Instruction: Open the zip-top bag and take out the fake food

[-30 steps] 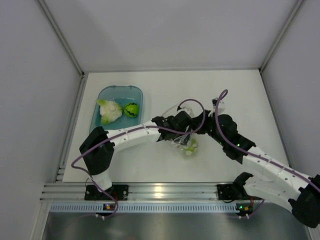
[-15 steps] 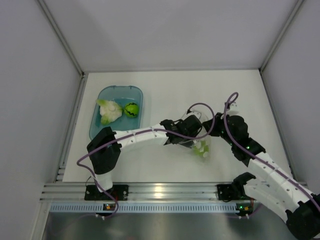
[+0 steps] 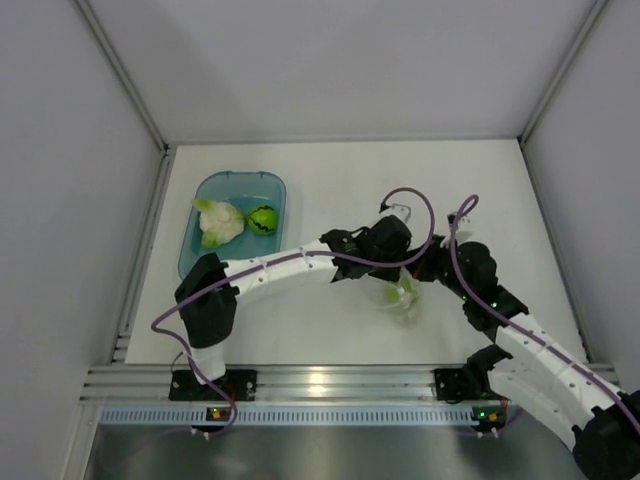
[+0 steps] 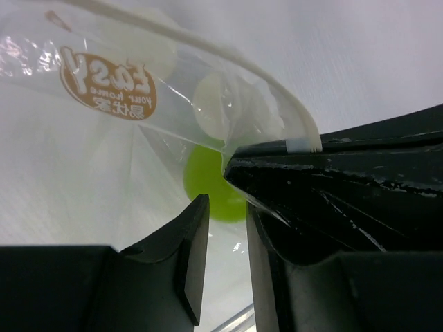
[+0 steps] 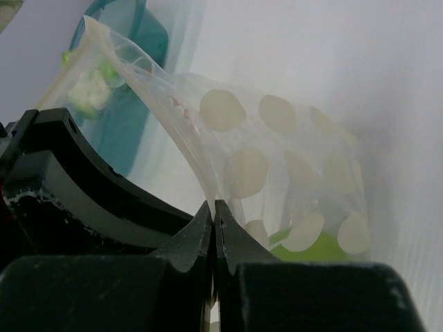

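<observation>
The zip-top bag [image 3: 402, 296], clear with pale dots, hangs just above the table at centre right with a plain lime-green ball [image 3: 405, 302] in its bottom. My right gripper [image 5: 214, 205] is shut on a strip of the bag's [image 5: 277, 159] top edge. My left gripper [image 4: 227, 207] reaches in from the left, its jaws a narrow gap apart at the bag's [image 4: 111, 90] mouth, with the ball [image 4: 204, 185] just beyond its tips. Two more pieces of fake food lie in the teal tub [image 3: 205, 190]: a leafy lump [image 3: 218, 222] and a striped green ball [image 3: 262, 219].
The teal tub stands at the table's left, well away from both grippers. White walls close the table in on the left, back and right. An aluminium rail [image 3: 320, 385] runs along the near edge by the arm bases.
Both grippers and the bag have shifted to the right. My left gripper's jaws have narrowed from wide open to a small gap. The right gripper has stayed shut on the bag.
</observation>
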Tool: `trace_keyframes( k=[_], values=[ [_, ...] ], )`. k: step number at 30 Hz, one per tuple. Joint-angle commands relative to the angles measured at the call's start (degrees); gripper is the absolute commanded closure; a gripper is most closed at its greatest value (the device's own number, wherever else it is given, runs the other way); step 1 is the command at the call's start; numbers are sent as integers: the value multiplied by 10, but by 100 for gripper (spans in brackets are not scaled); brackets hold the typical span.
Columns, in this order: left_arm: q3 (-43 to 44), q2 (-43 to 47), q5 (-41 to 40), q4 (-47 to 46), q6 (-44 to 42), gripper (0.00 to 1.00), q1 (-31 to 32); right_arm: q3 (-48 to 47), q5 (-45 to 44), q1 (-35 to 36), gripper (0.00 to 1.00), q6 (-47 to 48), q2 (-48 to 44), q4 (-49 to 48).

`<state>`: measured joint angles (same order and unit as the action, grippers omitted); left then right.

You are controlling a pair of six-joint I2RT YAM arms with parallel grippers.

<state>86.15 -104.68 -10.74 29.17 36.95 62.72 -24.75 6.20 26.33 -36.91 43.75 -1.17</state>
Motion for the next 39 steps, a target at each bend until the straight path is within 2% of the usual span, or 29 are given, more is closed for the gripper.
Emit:
trace_keyframes(
  k=[1,6,10,14,23,39],
  values=[
    [28,-25,29,-55,29,66,0,4,5,-7,100,-32,-25,-67],
    [24,-50,31,-55,37,63,2,-31,-93,-8,100,1,-66,51],
    [21,-73,41,-69,46,58,2,-33,-137,-10,100,3,-107,84],
    [25,-90,71,-82,56,51,4,-36,-144,-10,100,13,-109,100],
    [30,-113,74,-78,24,25,24,-34,-151,-11,100,14,-110,102],
    [22,-150,85,-78,-9,10,42,-34,-146,-11,100,17,-114,105]
  ],
)
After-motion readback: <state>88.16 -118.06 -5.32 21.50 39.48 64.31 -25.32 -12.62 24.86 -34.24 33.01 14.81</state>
